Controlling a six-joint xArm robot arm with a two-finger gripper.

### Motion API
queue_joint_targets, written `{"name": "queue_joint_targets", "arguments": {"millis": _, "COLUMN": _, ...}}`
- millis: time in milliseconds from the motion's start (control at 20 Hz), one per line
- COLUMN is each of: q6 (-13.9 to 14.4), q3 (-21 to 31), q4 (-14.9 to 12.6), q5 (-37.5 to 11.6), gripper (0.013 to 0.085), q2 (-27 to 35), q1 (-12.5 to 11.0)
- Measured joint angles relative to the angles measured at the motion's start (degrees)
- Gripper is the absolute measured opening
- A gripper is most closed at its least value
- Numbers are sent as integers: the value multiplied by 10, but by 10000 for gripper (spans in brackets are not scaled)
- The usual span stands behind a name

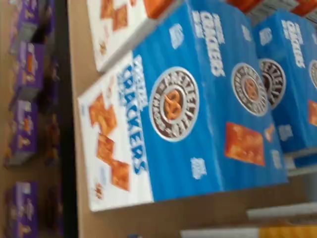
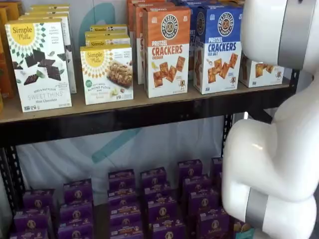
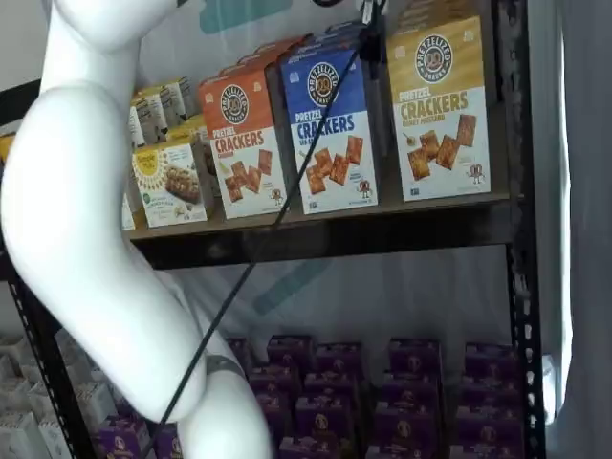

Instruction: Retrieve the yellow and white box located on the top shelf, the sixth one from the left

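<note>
The yellow and white box (image 3: pixel 440 105) stands at the right end of the top shelf (image 3: pixel 335 239), next to a blue-topped carton (image 3: pixel 335 129) and an orange-topped carton (image 3: pixel 244 143). In a shelf view only its white lower front (image 2: pixel 259 72) shows beside the white arm (image 2: pixel 279 149). The wrist view looks down on the blue cartons (image 1: pixel 198 114), with a yellow sliver (image 1: pixel 287 231) at the picture's edge. Of the gripper (image 3: pixel 369 11) only a dark bit shows at the view's top edge, where a black cable ends, above the blue carton. Its fingers cannot be made out.
White Simple Mills boxes (image 2: pixel 40 64) stand on the shelf's left part. Several purple boxes (image 2: pixel 149 204) fill the lower level. The black cable (image 3: pixel 258 249) hangs across the cartons. A black perforated upright (image 3: pixel 516 239) bounds the shelf on the right.
</note>
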Motion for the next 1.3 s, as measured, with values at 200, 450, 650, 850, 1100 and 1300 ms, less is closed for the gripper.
{"name": "queue_joint_targets", "arguments": {"millis": 200, "q6": -10, "q3": -15, "q4": -38, "q5": -39, "gripper": 850, "q2": 17, "q1": 25}}
{"name": "queue_joint_targets", "arguments": {"millis": 450, "q6": 1, "q3": -75, "q4": -104, "q5": -21, "gripper": 850, "q2": 66, "q1": 54}}
{"name": "queue_joint_targets", "arguments": {"millis": 650, "q6": 16, "q3": -125, "q4": -139, "q5": -1, "gripper": 850, "q2": 107, "q1": 74}}
{"name": "queue_joint_targets", "arguments": {"millis": 850, "q6": 26, "q3": -154, "q4": -166, "q5": 6, "gripper": 850, "q2": 132, "q1": 91}}
{"name": "queue_joint_targets", "arguments": {"millis": 1100, "q6": 36, "q3": -189, "q4": -200, "q5": 20, "gripper": 850, "q2": 162, "q1": 109}}
{"name": "queue_joint_targets", "arguments": {"millis": 1300, "q6": 42, "q3": -215, "q4": -225, "q5": 39, "gripper": 850, "q2": 183, "q1": 120}}
